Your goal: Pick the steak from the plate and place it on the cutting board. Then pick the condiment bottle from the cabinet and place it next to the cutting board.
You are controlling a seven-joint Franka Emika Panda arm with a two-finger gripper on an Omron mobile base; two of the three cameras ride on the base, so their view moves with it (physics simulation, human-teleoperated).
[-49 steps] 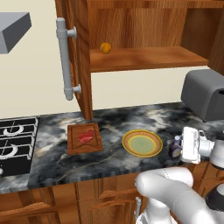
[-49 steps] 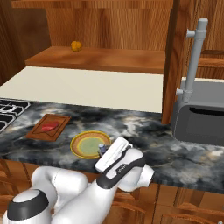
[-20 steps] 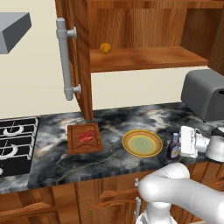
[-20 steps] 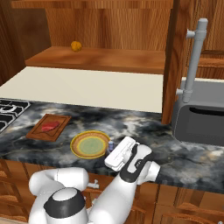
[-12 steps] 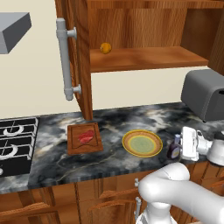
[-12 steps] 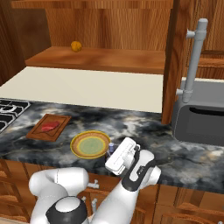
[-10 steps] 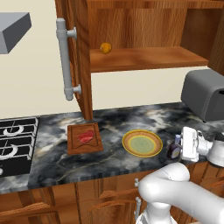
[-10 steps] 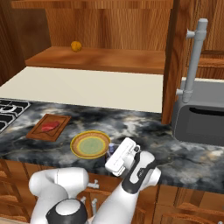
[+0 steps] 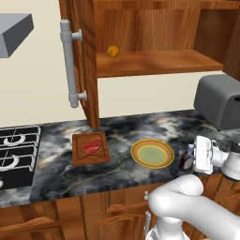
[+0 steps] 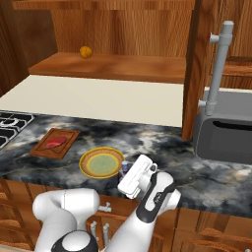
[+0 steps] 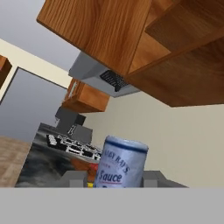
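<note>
Dark stone counter (image 9: 117, 161) held the condiment bottle (image 9: 187, 158), lowered there beside the plate (image 9: 152, 153). Whether the gripper (image 9: 193, 159) had let go, I couldn't tell.

One steak (image 9: 92, 146), plate (image 9: 152, 153), board (image 9: 90, 148), bottle (image 9: 187, 160)

On the dark marbled surface (image 9: 117, 176), the reddish-brown wooden cutting board (image 9: 90, 148) carrying the red steak slab (image 9: 92, 146) lay left of the round yellow plate (image 9: 152, 153); the small dark condiment bottle (image 9: 187, 160) stood just right of the plate.
</note>
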